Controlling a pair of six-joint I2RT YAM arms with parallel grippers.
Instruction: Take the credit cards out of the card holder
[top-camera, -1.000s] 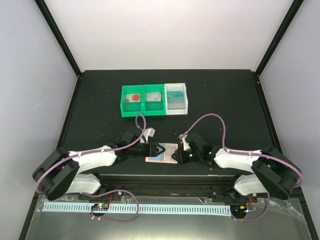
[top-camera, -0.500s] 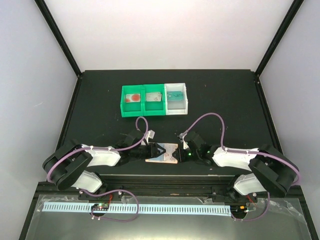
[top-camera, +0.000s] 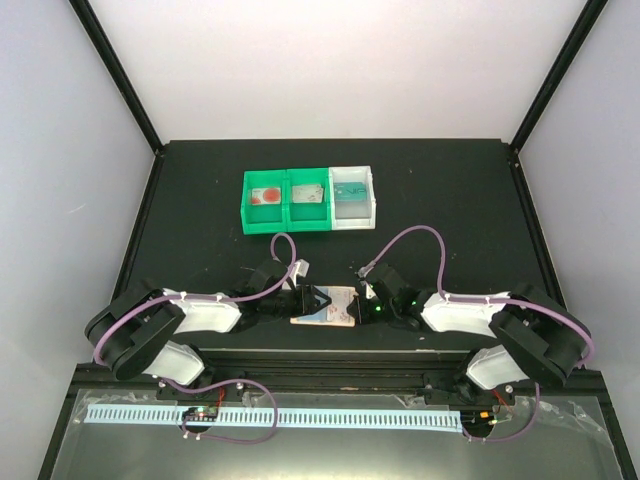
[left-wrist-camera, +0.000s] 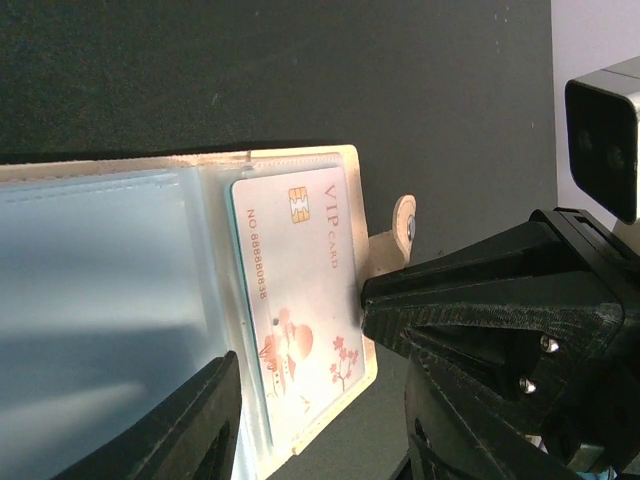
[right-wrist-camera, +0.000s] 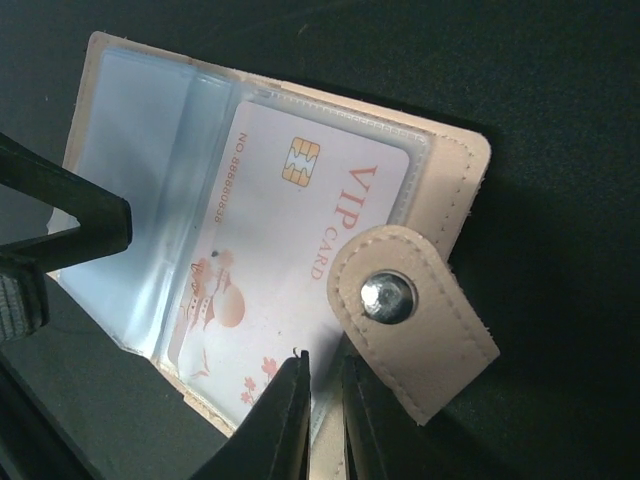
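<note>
Top view: your left gripper (top-camera: 312, 298) and right gripper (top-camera: 362, 306) point at each other, tips close. The card holder (top-camera: 330, 308) lies open on the table (top-camera: 450, 200), right between them. Well beyond both tips, the green bin (top-camera: 286, 226) holds a white-and-red card (top-camera: 265, 196) and a grey card (top-camera: 310, 193). The white bin (top-camera: 354, 224) touching it holds a teal card (top-camera: 350, 190).

Left wrist view: your left jaws are spread wide. One finger (left-wrist-camera: 190, 420) overlaps the clear sleeve (left-wrist-camera: 100, 300), the other (left-wrist-camera: 450, 430) sits off the holder's edge. The VIP card (left-wrist-camera: 295, 300) sits in its pocket, just ahead of the gap. The right gripper's tip meets the holder's edge just beside the snap tab (left-wrist-camera: 400, 225).

Right wrist view: your right fingers (right-wrist-camera: 290, 420) are nearly pressed together, with only a slit left. They sit at the holder's near edge, just beside the snap tab, at the VIP card's lower corner. A pale edge shows in the slit; you cannot tell whether they pinch it
</note>
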